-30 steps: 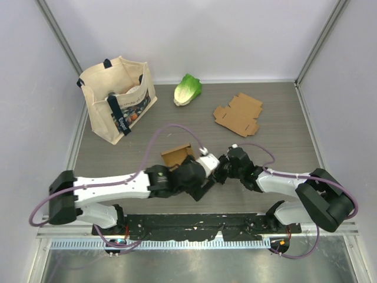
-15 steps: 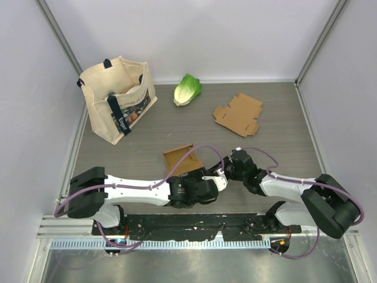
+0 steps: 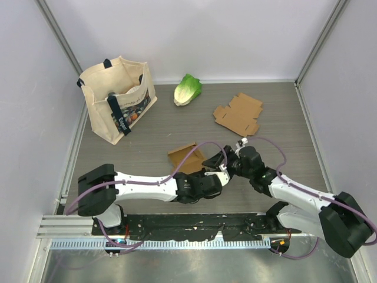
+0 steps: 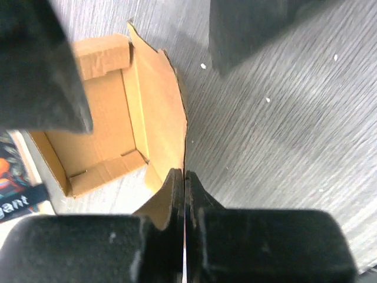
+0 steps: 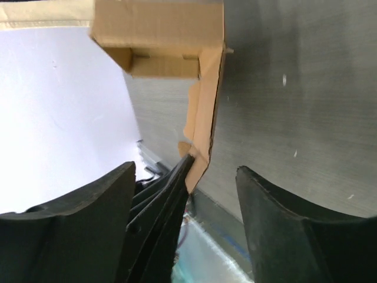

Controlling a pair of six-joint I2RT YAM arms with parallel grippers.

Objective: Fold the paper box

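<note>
Two grippers are seen from above meeting beside the paper box point(image 3: 185, 156) on the table point(image 3: 283, 141). From the left wrist, the left gripper point(image 4: 184, 178) is seen clamped on its flap. From the right wrist, the right gripper point(image 5: 185, 177) is seen spread open around that flap.

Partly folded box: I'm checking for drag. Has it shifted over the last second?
Yes. The partly folded box has slid slightly right, toward the flat cardboard blank.

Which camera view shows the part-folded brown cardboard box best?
The left wrist view: the part-folded brown cardboard box is close, its open inside and walls plain. The top view shows it small; the right wrist view shows only one end and a flap edge-on.
</note>
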